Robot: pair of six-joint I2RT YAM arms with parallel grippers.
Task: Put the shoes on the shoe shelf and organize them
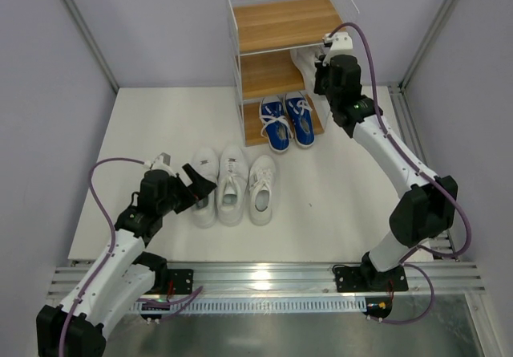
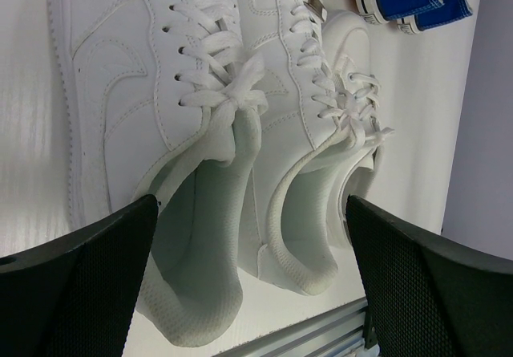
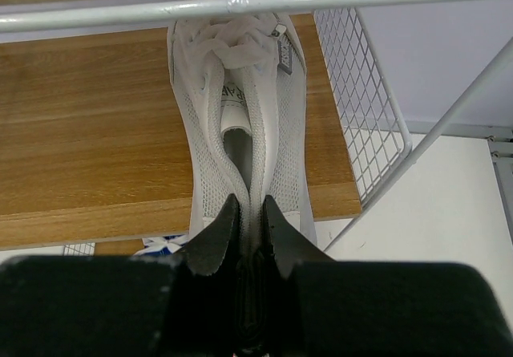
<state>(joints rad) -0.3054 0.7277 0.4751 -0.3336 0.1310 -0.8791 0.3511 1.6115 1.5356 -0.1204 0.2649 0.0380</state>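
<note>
Left end effector (image 2: 250, 212) agape, right end effector (image 3: 248, 204) pinched.

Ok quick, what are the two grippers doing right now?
Left gripper: open, holding nothing, above the white shoes.
Right gripper: closed on a white shoe on the shelf.

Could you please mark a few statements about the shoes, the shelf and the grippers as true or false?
1. The blue pair sits on the bottom board of the shoe shelf. True.
2. The right gripper is open and holds nothing. False: it is shut on the heel of a white shoe that lies on the middle board.
3. Three white shoes stand side by side on the table. True.
4. The left gripper grips a blue shoe. False: it is open, at the heels of the white shoes.
5. A shoe lies on the top board. False: it is bare.
</note>
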